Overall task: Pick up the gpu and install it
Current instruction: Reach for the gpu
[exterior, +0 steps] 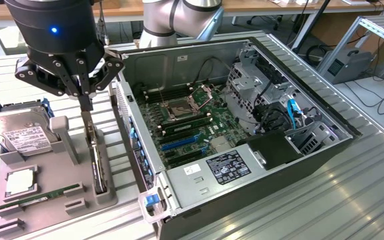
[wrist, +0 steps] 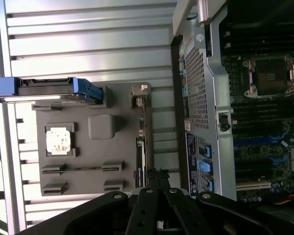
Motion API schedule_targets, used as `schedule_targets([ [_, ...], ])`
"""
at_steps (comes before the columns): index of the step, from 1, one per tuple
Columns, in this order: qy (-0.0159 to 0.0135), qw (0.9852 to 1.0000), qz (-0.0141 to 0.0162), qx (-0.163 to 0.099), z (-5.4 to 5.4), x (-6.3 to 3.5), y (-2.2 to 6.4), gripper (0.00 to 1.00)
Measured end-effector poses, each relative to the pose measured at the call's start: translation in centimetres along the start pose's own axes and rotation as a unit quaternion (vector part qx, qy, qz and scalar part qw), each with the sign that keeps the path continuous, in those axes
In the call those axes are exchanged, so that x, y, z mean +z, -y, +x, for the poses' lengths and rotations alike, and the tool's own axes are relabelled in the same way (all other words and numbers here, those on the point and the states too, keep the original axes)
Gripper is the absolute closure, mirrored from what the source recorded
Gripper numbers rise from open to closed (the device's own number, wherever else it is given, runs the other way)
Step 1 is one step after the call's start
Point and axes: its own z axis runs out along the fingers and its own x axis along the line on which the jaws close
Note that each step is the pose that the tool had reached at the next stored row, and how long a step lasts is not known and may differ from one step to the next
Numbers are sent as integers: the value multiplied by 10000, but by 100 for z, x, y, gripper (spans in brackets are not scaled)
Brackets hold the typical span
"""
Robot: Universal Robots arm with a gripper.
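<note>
The gpu [exterior: 97, 160] stands on its long edge in a slot of the grey holder tray [exterior: 52, 212], at the exterior view's left, beside the open computer case [exterior: 199, 192]. It shows as a thin dark card. In the wrist view the gpu [wrist: 142, 147] is edge-on, with its silver bracket [wrist: 139, 92] at one end. My gripper [exterior: 85, 106] hangs right over the card's far end with its fingers shut together into one thin bar. Whether they touch the card I cannot tell. From the wrist, the gripper [wrist: 155, 175] sits just beside the card's edge.
The tray also holds a silver hard drive [exterior: 18, 132], a CPU [exterior: 20, 182] and a RAM stick [exterior: 42, 196]. Inside the case lie the motherboard with blue expansion slots [exterior: 178, 142], a CPU socket [exterior: 178, 107] and drive cages [exterior: 252, 87]. The case wall [exterior: 133, 135] rises close to the tray.
</note>
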Motion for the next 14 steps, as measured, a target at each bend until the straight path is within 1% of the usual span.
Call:
schedule_targets([
  [4,0,10000,0,0,0,0,3,89],
  [10,1,10000,18,0,-1,0,8,89],
  [14,2,10000,20,-1,-1,0,4,89],
])
